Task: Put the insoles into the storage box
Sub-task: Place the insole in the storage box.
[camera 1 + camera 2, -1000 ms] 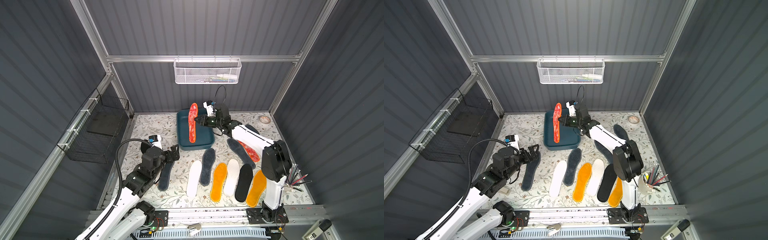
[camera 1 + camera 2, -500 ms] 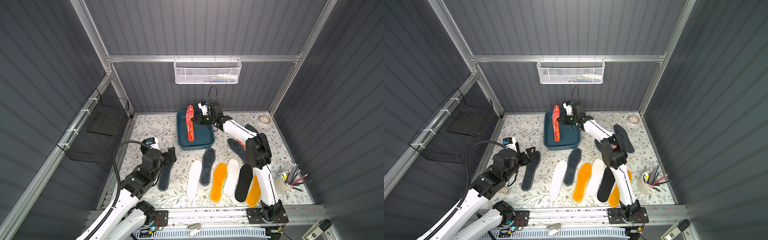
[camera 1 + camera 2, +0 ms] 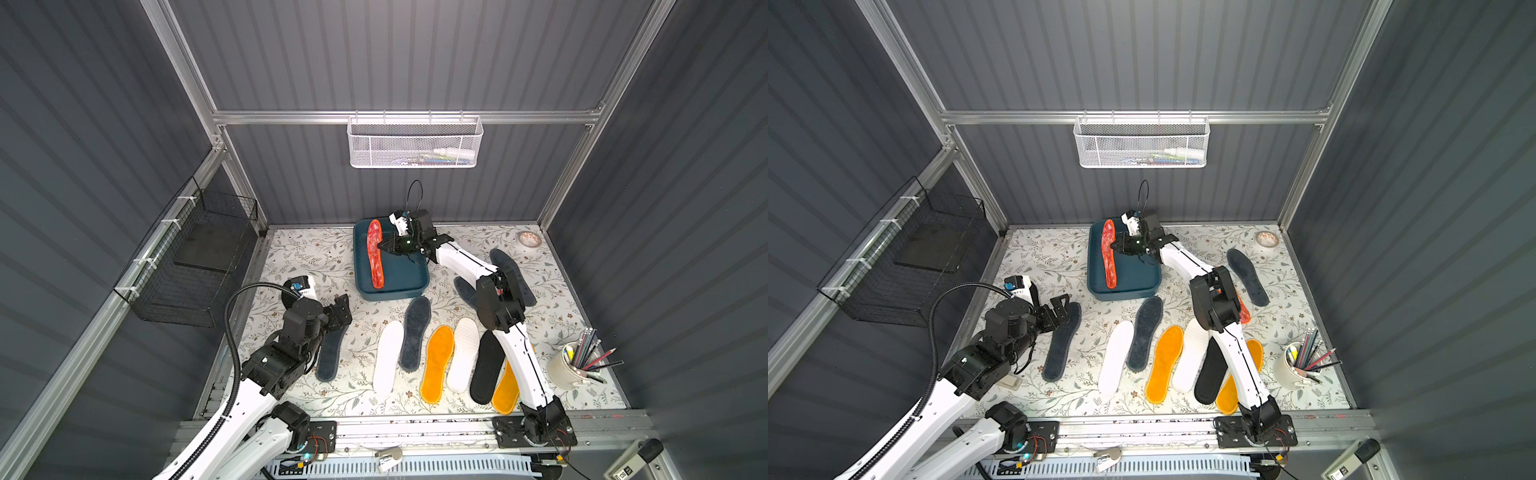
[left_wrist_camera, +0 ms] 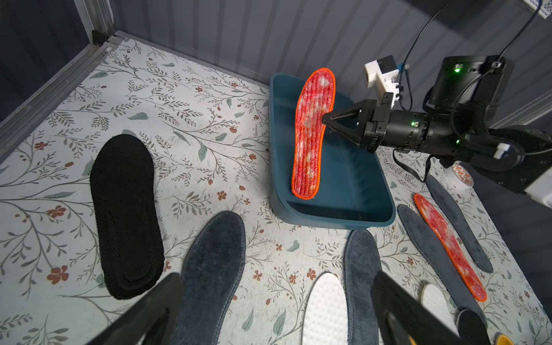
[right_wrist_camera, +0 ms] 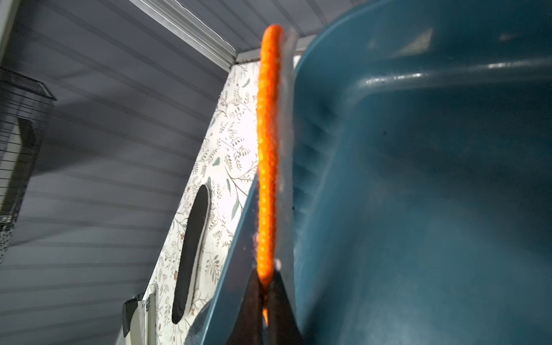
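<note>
The teal storage box [image 3: 405, 278] [image 3: 1136, 280] [image 4: 352, 185] [image 5: 433, 179] stands at the back middle of the table. My right gripper [image 3: 384, 246] [image 3: 1115, 246] [image 4: 325, 121] [image 5: 264, 286] is shut on the side edge of a mottled red-orange insole [image 3: 375, 253] [image 3: 1109, 253] [image 4: 312, 131] [image 5: 267, 149]. That insole is held tilted over the box, along its left wall. My left gripper [image 3: 338, 313] [image 3: 1059, 307] [image 4: 276, 283] hangs open and empty over a dark grey-blue insole [image 3: 332, 351] [image 4: 209, 268]. Several more insoles lie in a row [image 3: 436, 361] near the table's front.
A black insole [image 4: 125, 215] lies left of my left gripper. A second red insole [image 4: 448, 248] and dark ones [image 3: 511, 270] lie right of the box. A pencil cup [image 3: 569, 370], tape roll [image 3: 530, 240], white mesh basket [image 3: 415, 143] and black wire basket [image 3: 195, 262] ring the area.
My right arm has stretched farther toward the box, carrying the red-orange insole slightly left and lower over it. The left arm has barely shifted and stays open.
</note>
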Tool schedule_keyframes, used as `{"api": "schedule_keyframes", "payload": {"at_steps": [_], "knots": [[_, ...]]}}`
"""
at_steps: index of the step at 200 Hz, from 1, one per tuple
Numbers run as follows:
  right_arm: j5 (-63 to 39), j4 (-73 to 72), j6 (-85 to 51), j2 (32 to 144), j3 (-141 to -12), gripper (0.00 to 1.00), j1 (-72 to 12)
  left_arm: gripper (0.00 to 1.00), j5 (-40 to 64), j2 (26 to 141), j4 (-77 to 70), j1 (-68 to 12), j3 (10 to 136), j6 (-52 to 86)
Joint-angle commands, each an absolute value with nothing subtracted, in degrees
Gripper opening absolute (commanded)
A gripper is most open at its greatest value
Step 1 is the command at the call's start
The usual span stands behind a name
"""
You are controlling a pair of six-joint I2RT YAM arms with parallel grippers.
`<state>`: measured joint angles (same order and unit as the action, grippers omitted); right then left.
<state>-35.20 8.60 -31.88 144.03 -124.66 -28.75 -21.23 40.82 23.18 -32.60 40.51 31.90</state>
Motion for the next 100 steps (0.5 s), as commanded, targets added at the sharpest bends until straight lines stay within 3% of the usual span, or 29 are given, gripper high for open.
{"api": "schedule_keyframes", "payload": {"at_steps": [1,23,31,100], "knots": [[-35.3,11.0,-30.6,146.0,-128.1,0.0,-28.9,1.0,-21.7,40.2,24.8,-32.7,40.4,31.3],[-34.7,14.4,-29.6,148.5,-131.7,0.0,-28.9,1.0,-21.7,39.9,24.8,-32.7,40.4,31.3],[-34.4,15.4,-29.2,149.2,-132.8,0.04,-28.9,1.0,-21.6,39.9,24.8,-32.7,40.4,31.1],[-27.3,19.4,-25.0,143.2,-132.5,0.65,-28.6,1.0,-21.7,39.3,24.9,-32.7,40.4,31.1]]}}
